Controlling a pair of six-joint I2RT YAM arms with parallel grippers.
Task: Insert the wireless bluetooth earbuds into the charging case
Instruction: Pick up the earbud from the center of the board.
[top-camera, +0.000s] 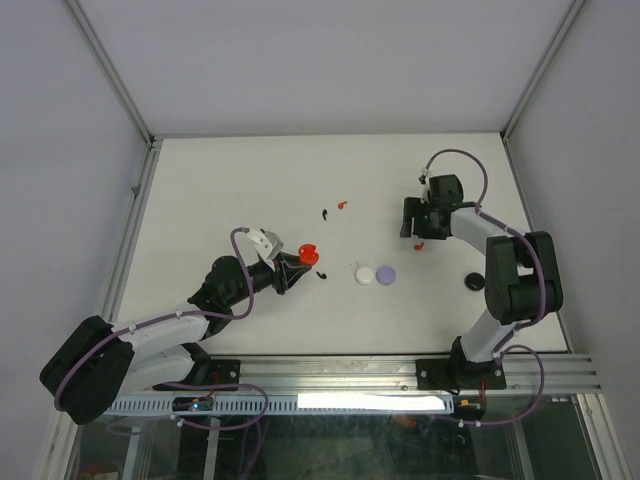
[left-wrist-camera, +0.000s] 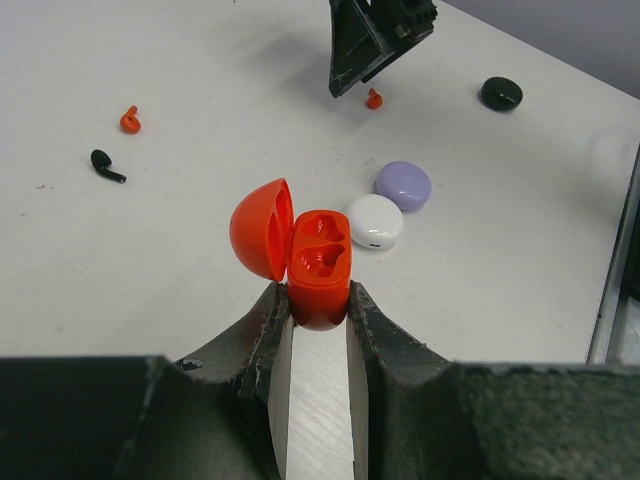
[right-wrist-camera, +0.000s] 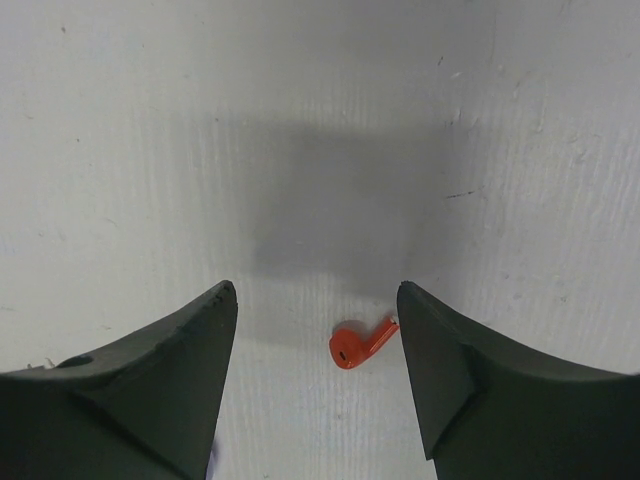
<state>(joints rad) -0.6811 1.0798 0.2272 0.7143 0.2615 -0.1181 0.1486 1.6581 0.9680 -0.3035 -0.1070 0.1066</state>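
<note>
1. Top view: the left hand (top-camera: 292, 266) is clamped on the open red charging case (top-camera: 308, 251) and holds it out over the worktop (top-camera: 230, 170). This is probably to offer its sockets to the other arm.
2. The right hand (top-camera: 418, 230) points down at a red earbud (top-camera: 420, 243) lying at its fingertips. I cannot tell its spread from here.
3. A second red earbud (top-camera: 343, 204) and a black earbud (top-camera: 325, 213) lie beyond the left hand, well apart from both hands. Another black bud (top-camera: 320, 275) sits just beside the left hand's tips.
4. The white case (top-camera: 364, 275) and lilac case (top-camera: 386, 274) lie side by side between the hands. The black case (top-camera: 477, 281) is nearer the arm bases than the right hand.
5. Left wrist view: the fingers (left-wrist-camera: 268, 330) pinch the case low on both sides. The lid is swung open to one side and both sockets are empty. The low grip leaves the sockets clear for insertion.
6. Right wrist view: the hand is spread wide, straddling the red earbud on the worktop without gripping it. The bud lies off-centre, its stem almost at one finger (right-wrist-camera: 450, 370).
7. Judgement: this is the pickup step and nothing is inserted yet. The hand should centre first, or closing may shove the bud sideways.
</note>
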